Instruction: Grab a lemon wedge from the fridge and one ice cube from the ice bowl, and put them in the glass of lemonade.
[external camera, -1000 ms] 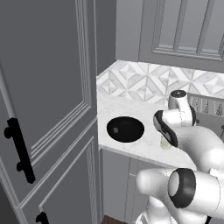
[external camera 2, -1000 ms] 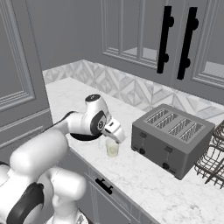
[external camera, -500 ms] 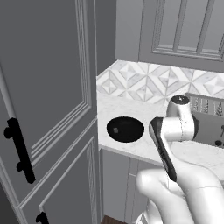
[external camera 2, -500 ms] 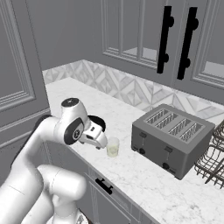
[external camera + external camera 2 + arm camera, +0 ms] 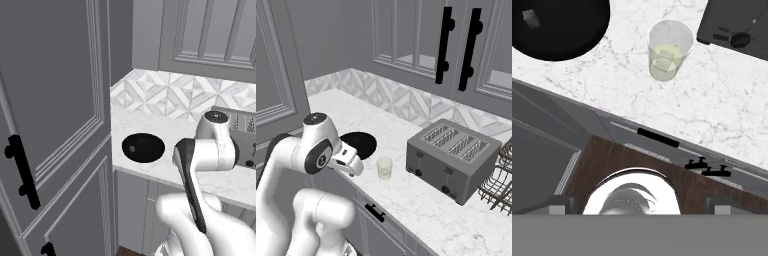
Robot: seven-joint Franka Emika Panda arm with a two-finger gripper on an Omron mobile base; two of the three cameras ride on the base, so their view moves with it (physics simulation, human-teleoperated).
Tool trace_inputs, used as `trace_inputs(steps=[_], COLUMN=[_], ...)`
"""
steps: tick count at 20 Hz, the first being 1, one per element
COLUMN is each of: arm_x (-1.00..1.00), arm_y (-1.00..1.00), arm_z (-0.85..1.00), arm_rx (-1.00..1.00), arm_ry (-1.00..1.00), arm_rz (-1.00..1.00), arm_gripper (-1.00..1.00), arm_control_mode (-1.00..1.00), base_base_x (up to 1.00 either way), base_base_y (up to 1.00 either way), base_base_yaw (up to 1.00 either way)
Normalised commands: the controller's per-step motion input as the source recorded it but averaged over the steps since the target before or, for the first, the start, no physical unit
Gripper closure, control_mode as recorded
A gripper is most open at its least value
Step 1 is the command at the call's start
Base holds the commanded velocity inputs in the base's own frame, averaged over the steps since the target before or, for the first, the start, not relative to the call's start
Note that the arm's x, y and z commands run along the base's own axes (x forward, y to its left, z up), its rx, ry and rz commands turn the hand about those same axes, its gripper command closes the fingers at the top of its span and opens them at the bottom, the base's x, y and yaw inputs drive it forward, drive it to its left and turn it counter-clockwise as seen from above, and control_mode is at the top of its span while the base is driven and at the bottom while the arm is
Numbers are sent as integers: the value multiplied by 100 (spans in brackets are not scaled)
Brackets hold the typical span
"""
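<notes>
pulled back off the counter since a second ago; gripper (image 5: 355, 165) now near the counter edge, left of the glass of lemonade (image 5: 384, 168), jaws spread, empty.

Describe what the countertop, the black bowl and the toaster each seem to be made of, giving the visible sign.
Countertop: apparently polished marble or a stone look-alike, white with fine grey veining.
Ice bowl: matte black, possibly ceramic or plastic; no shine shows.
Toaster: probably brushed metal, an even dull grey casing with darker knobs.
</notes>
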Motion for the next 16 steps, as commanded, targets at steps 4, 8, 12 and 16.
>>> trace_inputs(steps=[4, 8, 12, 16], arm_x=[-28, -38, -22, 0], arm_y=[0, 4, 2, 0], arm_z=[33, 0, 0, 0], arm_rx=[1, 0, 0, 0], arm_ry=[-2, 0, -2, 0], arm_rz=[0, 0, 0, 0], arm_gripper=[-100, -100, -100, -100], arm_control_mode=[-100, -100, -100, -100], base_base_x=[0, 0, 0, 0], base_base_y=[0, 0, 0, 0], base_base_yaw=[0, 0, 0, 0])
